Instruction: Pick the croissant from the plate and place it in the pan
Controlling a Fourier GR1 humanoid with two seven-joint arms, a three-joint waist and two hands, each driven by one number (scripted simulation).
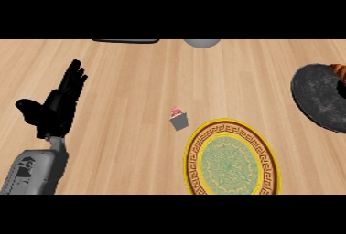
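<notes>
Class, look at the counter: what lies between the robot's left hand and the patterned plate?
In the head view, a small cupcake stands on the counter between the left hand and the plate, close to the plate's rim.

You've got a wood counter (135, 82) holding a gold-rimmed plate (231, 159), dark pan (317, 98), and a small cupcake (178, 118).

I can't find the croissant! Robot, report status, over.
Left hand open, resting at left. Plate bare; brown croissant-like piece at pan's far edge. Right hand barely visible there. Cupcake beside plate, not blocking.
</notes>
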